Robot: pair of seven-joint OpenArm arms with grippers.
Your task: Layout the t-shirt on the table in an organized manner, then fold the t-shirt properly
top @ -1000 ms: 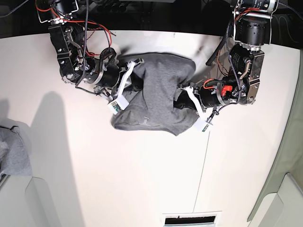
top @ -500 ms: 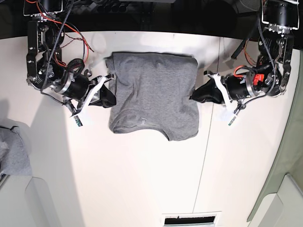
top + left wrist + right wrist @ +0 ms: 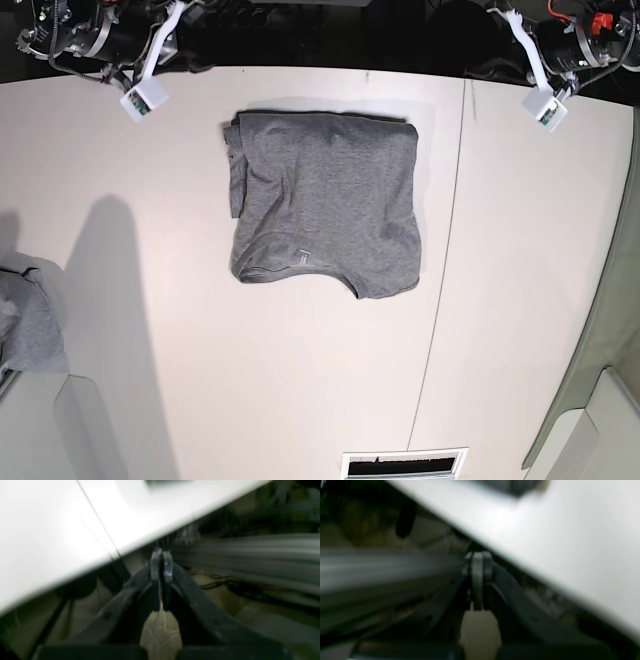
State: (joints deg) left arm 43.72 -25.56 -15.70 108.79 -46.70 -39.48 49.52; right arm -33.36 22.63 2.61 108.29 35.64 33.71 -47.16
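The grey t-shirt (image 3: 325, 205) lies folded into a rough rectangle on the white table (image 3: 520, 300), toward its far middle, with nothing touching it. My left arm (image 3: 565, 40) is pulled back over the far right edge and my right arm (image 3: 110, 35) over the far left edge, both well away from the shirt. In the left wrist view the left gripper (image 3: 161, 555) is shut with nothing in it, past the table's edge (image 3: 50, 530). The right gripper (image 3: 478, 556) is likewise shut and empty beside the table (image 3: 570, 542).
A thin dark seam (image 3: 440, 260) runs down the table right of the shirt. A bunch of grey cloth (image 3: 25, 330) lies at the left edge. A white slotted vent (image 3: 405, 465) sits at the near edge, and pale bins stand at the near corners.
Both arms have left the shirt's sides and drawn back to the far corners. The shirt went from bunched between the grippers to lying flat and folded.
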